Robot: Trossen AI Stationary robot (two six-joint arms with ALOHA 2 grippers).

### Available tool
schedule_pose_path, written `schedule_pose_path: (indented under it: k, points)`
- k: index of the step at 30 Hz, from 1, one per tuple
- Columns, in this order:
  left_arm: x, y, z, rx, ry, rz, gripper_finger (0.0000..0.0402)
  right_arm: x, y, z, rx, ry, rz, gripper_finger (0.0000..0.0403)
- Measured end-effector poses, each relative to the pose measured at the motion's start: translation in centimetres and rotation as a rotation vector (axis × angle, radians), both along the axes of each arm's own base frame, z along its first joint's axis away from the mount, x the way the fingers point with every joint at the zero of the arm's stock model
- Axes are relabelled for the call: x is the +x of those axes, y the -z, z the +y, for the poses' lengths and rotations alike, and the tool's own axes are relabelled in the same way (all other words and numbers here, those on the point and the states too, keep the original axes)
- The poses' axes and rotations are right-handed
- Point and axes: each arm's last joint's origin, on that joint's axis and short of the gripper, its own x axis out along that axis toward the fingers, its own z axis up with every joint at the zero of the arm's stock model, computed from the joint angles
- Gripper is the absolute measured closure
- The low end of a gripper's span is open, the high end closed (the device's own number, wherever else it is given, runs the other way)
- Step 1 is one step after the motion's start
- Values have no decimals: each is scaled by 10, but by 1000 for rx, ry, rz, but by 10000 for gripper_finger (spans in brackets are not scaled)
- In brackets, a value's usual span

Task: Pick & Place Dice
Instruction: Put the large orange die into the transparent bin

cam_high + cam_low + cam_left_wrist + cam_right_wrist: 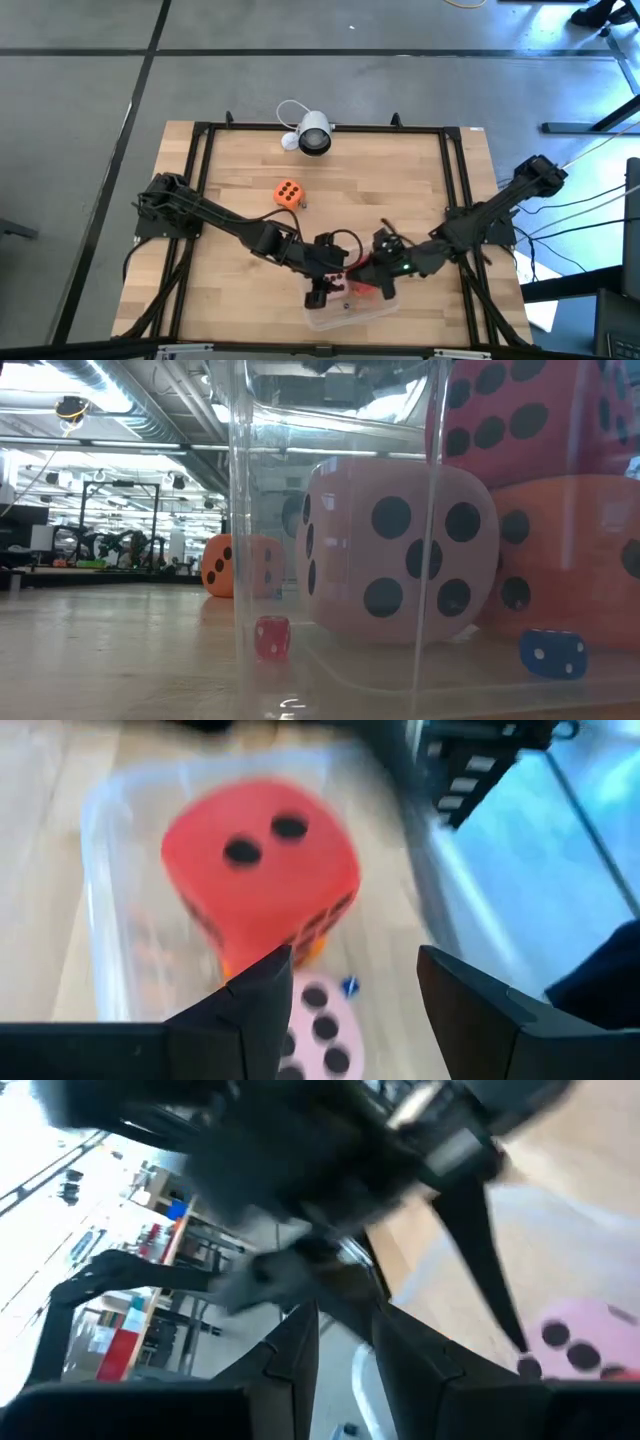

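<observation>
From above, both arms are meeting over the clear tub [350,308] at the near edge of the surface [240,170]; one orange die [288,194] is lying apart on open wood. At table level, the tub is holding the pink die [395,550], a red die [530,415] and another orange die [570,560]. No writing is readable. The left gripper [352,995] is hanging above the red die with fingers spread and empty. The right gripper [345,1330] is showing its fingers nearly pressed together.

4 large dice [400,550], 3 tiny dice [272,637], 1 clear tub [350,312], 1 white camera [313,133], 2 arms [230,222].
</observation>
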Motion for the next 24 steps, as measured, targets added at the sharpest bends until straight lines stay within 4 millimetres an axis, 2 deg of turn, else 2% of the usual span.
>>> schedule_pose_path:
  k: [4,11,18,24]
  points:
    - [-7,-1,8,-24,-24,78,193,-15,-23,-5,-53,7,-92,305]
    - [-28,-32,38,-40,-92,71,215,-50,-58,-16,-178,30,-222,305]
    - [-51,-39,80,117,-156,184,230,-77,-65,-27,-254,103,-159,305]
    - [-67,-33,114,267,-191,351,213,-90,-66,-34,-291,191,-123,305]
